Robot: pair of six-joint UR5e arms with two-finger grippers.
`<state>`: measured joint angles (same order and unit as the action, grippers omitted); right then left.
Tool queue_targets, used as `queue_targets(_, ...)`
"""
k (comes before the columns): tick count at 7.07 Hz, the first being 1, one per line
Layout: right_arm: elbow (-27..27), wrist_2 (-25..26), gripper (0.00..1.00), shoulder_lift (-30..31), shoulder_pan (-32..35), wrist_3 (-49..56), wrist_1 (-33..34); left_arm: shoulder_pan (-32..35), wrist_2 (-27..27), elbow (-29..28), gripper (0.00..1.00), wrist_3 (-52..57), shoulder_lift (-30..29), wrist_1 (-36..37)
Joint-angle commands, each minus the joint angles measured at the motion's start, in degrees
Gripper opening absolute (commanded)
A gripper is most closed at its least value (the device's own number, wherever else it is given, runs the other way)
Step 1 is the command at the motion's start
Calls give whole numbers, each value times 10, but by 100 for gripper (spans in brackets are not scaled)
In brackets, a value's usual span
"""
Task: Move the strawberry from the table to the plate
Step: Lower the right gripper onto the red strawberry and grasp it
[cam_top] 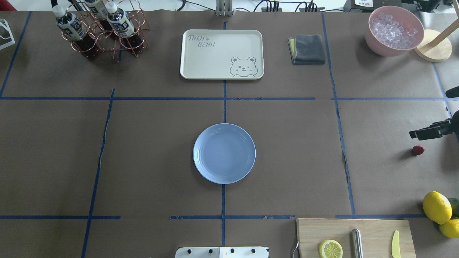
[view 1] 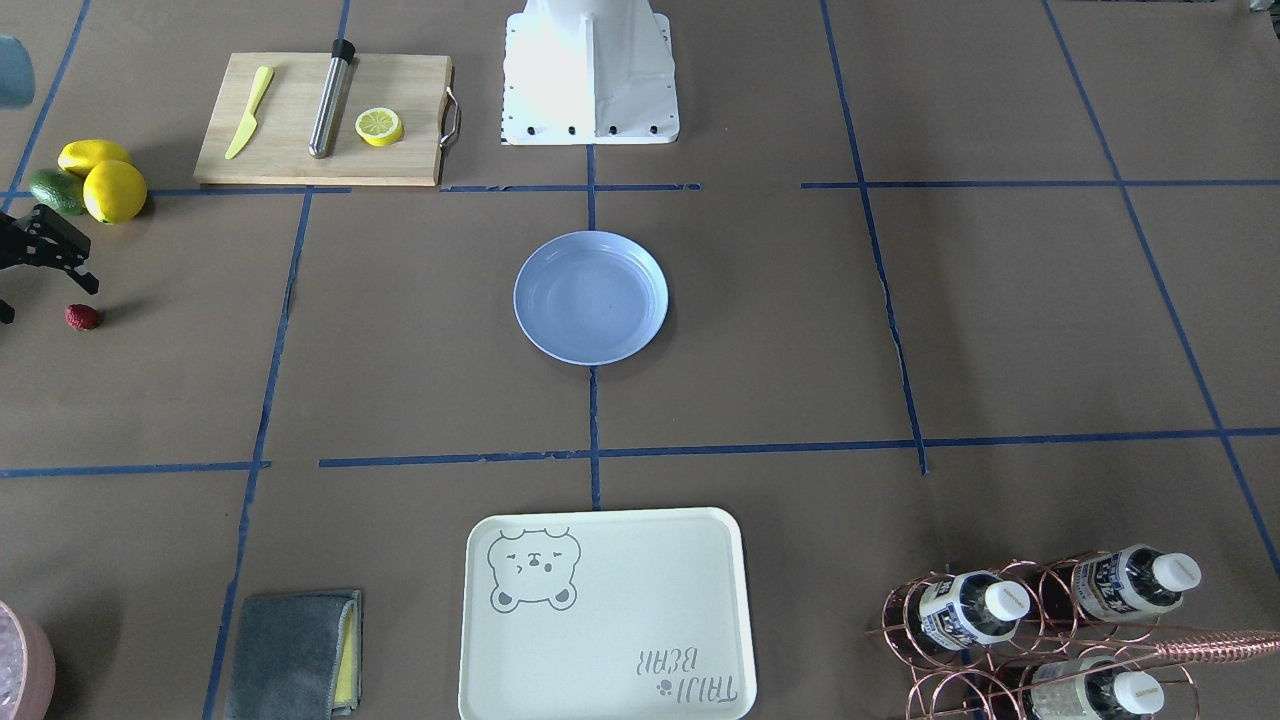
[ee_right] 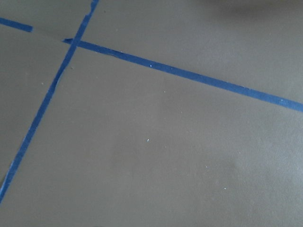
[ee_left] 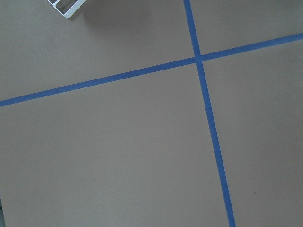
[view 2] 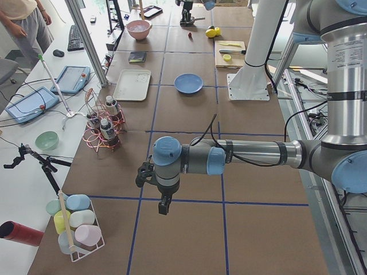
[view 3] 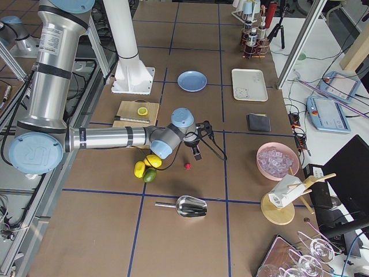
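The strawberry [view 1: 82, 317] is a small dark-red berry lying on the brown paper table [view 1: 900, 330] at its far right end, also visible from overhead [cam_top: 417, 150]. My right gripper [view 1: 46, 296] hangs just above and beside it, pointing down, fingers apart and open with nothing between them. The light-blue plate [view 1: 590, 297] sits empty at the table's centre, far from the berry. My left gripper [view 2: 164, 206] hovers over bare table at the opposite end, and it is open. Both wrist views show paper and blue tape, the left one also the corner of a white rack.
Two lemons and an avocado [view 1: 95, 180] lie close to the strawberry. A cutting board [view 1: 320, 120] carries a knife, a metal rod and a lemon half. A bear tray [view 1: 605, 615], a grey cloth [view 1: 295, 655], a bottle rack [view 1: 1040, 620] and an ice bowl [cam_top: 394, 30] line the far side.
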<state>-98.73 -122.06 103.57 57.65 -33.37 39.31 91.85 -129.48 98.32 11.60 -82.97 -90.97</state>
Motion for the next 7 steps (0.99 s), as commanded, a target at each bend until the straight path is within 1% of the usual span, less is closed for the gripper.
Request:
queue_targets(1, 77, 43, 96, 6, -39, -17, -86, 0, -1, 3, 100, 0, 0, 0)
queue_targets(3, 78, 47, 85, 14, -58, -16, -86, 0, -22, 4, 100, 0, 0, -1)
queue_targets(4, 78, 52, 64, 17, -63, -13, -86, 0, -22, 5, 100, 0, 0, -1)
queue_targets(5, 78, 53, 14, 17, -63, -10, -86, 0, -22, 5, 100, 0, 0, -1)
queue_targets(6, 78, 53, 0, 17, -63, -9, -86, 0, -22, 5, 100, 0, 0, -1)
queue_targets(7, 71, 53, 0, 14, -64, -10, -86, 0, -22, 6, 100, 1, 0, -1)
